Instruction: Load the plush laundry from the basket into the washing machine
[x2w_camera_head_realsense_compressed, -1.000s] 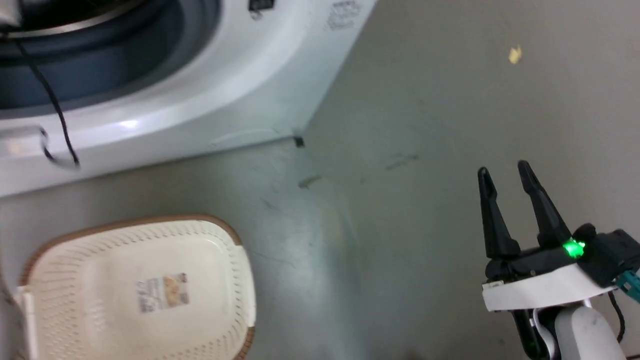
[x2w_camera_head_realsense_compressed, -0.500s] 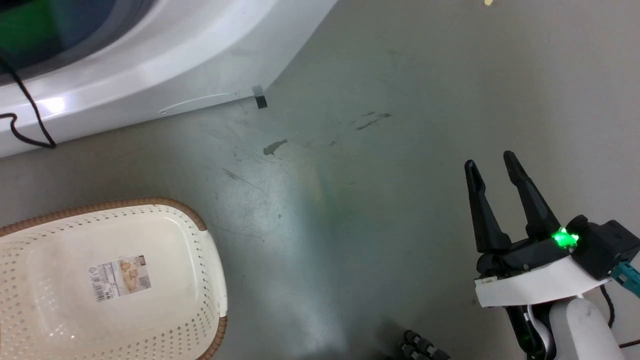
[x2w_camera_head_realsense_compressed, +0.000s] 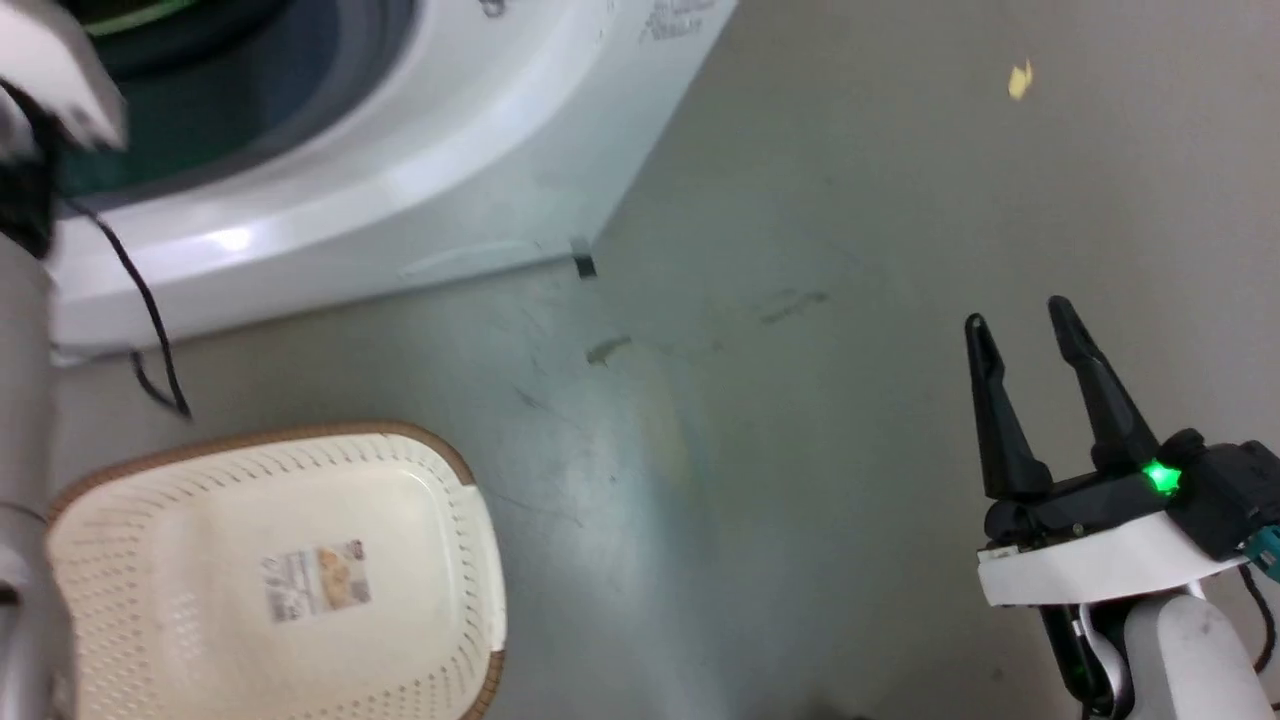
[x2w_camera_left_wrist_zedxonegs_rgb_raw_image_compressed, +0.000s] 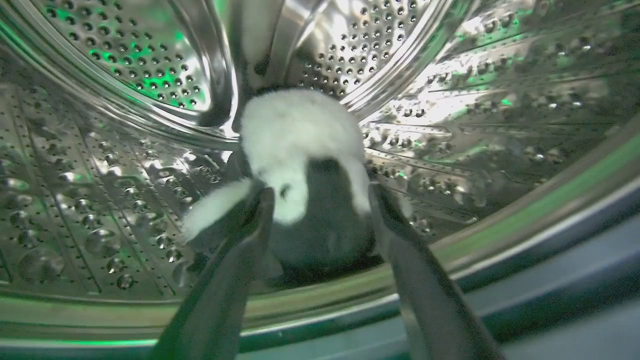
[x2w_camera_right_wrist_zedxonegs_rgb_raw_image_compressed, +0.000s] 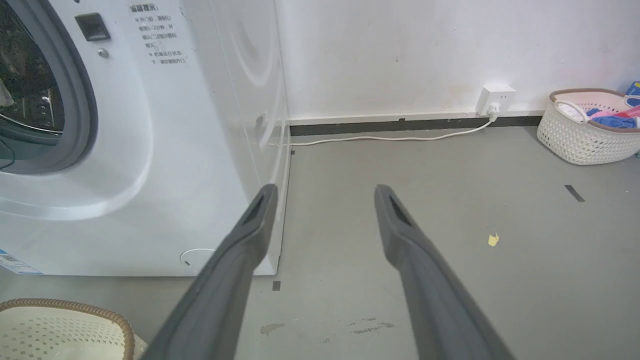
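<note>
Plush laundry (x2w_camera_left_wrist_zedxonegs_rgb_raw_image_compressed: 295, 135) lies in washing machine (x2w_camera_left_wrist_zedxonegs_rgb_raw_image_compressed: 125, 60) (left end effector (x2w_camera_left_wrist_zedxonegs_rgb_raw_image_compressed: 321, 190) spread).

Tally across three views: counts per kind.
1 washer (x2w_camera_head_realsense_compressed: 400, 180); 1 plush (x2w_camera_left_wrist_zedxonegs_rgb_raw_image_compressed: 295, 135); 2 baskets, the near basket (x2w_camera_head_realsense_compressed: 470, 560) and the far basket (x2w_camera_right_wrist_zedxonegs_rgb_raw_image_compressed: 575, 142), with the clothes (x2w_camera_right_wrist_zedxonegs_rgb_raw_image_compressed: 607, 121) in the far one too heaped to count; 2 stickers (x2w_camera_head_realsense_compressed: 317, 580); 2 claws, left claw (x2w_camera_left_wrist_zedxonegs_rgb_raw_image_compressed: 321, 192) and right claw (x2w_camera_head_realsense_compressed: 1017, 311), two fingers apiece, 4 fingers in all; 1 yellow scrap (x2w_camera_head_realsense_compressed: 1018, 80) on the floor (x2w_camera_head_realsense_compressed: 800, 500); 1 wall socket (x2w_camera_right_wrist_zedxonegs_rgb_raw_image_compressed: 495, 97); 1 white cord (x2w_camera_right_wrist_zedxonegs_rgb_raw_image_compressed: 400, 138); 1 black cable (x2w_camera_head_realsense_compressed: 152, 318).
</note>
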